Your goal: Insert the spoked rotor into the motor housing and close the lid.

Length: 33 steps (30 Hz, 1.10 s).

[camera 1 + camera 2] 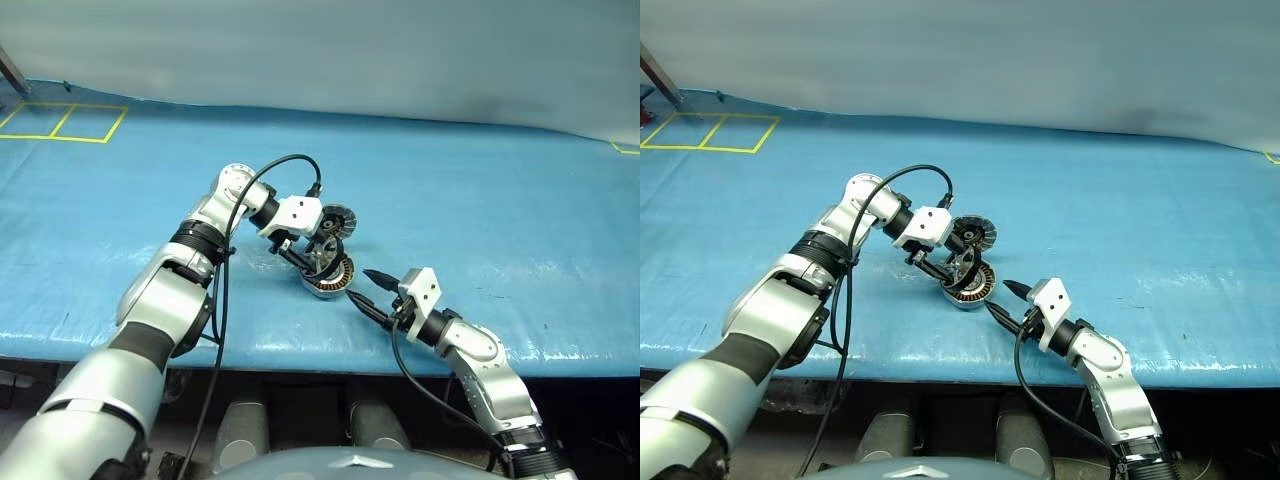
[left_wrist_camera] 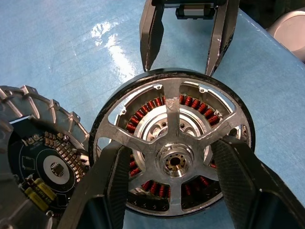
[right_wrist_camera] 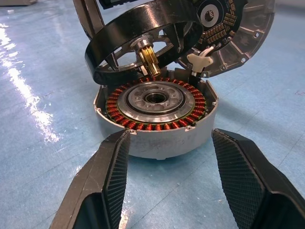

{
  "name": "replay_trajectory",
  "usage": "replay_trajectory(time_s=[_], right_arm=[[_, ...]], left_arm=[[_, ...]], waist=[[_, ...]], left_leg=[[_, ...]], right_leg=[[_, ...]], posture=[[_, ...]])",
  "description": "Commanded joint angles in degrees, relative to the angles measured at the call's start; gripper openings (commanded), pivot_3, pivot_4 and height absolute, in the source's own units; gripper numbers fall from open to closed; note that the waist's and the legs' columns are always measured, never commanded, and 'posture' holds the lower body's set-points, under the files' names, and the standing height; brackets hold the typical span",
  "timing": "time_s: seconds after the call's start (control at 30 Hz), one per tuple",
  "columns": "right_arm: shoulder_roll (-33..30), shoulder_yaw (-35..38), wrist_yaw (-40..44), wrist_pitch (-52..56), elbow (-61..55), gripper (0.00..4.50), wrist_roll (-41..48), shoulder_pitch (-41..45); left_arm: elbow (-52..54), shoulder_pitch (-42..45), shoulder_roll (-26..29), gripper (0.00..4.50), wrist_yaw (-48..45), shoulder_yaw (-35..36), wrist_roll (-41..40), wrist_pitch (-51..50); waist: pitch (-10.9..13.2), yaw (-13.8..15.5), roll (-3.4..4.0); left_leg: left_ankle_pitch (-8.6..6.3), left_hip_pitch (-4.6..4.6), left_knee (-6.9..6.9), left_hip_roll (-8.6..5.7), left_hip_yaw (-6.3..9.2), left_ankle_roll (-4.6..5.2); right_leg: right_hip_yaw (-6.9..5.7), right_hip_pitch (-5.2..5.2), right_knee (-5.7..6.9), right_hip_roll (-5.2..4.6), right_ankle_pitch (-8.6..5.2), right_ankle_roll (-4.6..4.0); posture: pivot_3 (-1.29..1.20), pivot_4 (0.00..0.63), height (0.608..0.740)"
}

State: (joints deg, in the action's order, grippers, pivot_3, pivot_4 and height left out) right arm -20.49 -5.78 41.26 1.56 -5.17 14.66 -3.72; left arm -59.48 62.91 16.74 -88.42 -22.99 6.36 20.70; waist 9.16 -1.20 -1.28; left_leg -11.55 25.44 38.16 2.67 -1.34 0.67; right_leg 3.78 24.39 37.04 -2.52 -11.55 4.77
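Blue tabletop, smooth and faintly glossy, with yellow taped squares at the far left corner. Near the front edge, the motor housing: round shallow grey metal cup, ring of copper-coloured windings around a polished silver centre with a bored hub. Hinged open at its far rim, the lid: grey disc with fine radial ribs, standing roughly upright, dark circuit board with small components on the inner face.

Above the housing, tilted and not seated, the spoked rotor: dark rim, flat silver spokes, central hub with a small brass-toned pinion underneath. Reaching inside the rim, the left tool, textured black fingers part open among the spokes. Possibly one rim edge resting against the housing wall; hard to say for sure.

Just in front of the housing, the right tool, pointing level at it, jaws spread wide with nothing between, ribbed pads flanking the cup without touching.
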Motion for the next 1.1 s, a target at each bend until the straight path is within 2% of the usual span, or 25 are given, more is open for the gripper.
replay_trajectory(time_s=[0.03, 0.13, 0.67, 1.1], right_arm=[[0.04, 0.50, -0.08, -1.35, -1.74, 2.87, 0.19, 0.02], [0.05, 0.46, -0.16, -1.34, -1.78, 2.87, 0.13, 0.10], [0.22, 0.39, -0.52, -0.76, -2.21, 2.87, 0.17, 0.57], [1.20, -1.95, 0.14, 2.15, -2.71, 2.87, 0.34, 5.19]], left_arm=[[-0.02, 1.46, -0.43, 3.57, 2.28, 0.99, 0.80, 0.91], [-0.05, 1.48, -0.50, 4.49, 2.82, 1.03, 0.94, 1.24], [2.54, 0.61, -0.15, 4.49, -1.01, 3.99, -2.95, -0.62], [13.99, -7.53, 5.51, 4.49, -4.07, 5.36, -7.80, -6.30]], waist=[[0.00, 0.03, 0.00], [0.00, 0.06, 0.00], [0.00, 0.03, 0.00], [0.00, -0.32, 0.01]], left_leg=[[0.00, 0.00, 0.00, 0.00, 0.00, 0.00], [0.00, 0.01, 0.00, 0.00, 0.00, 0.00], [0.00, 0.01, 0.00, 0.00, 0.00, 0.00], [0.00, 0.01, -0.03, 0.01, 0.01, 0.00]], right_leg=[[0.00, 0.00, 0.00, 0.00, 0.00, 0.00], [0.00, 0.00, -0.01, 0.00, 0.00, 0.00], [0.00, 0.01, -0.01, 0.00, 0.00, 0.00], [0.01, 0.03, 0.01, 0.01, 0.02, -0.04]], posture=[[0.00, 0.150, 0.740], [0.00, 0.150, 0.740], [0.00, 0.150, 0.740], [0.00, 0.150, 0.740]])
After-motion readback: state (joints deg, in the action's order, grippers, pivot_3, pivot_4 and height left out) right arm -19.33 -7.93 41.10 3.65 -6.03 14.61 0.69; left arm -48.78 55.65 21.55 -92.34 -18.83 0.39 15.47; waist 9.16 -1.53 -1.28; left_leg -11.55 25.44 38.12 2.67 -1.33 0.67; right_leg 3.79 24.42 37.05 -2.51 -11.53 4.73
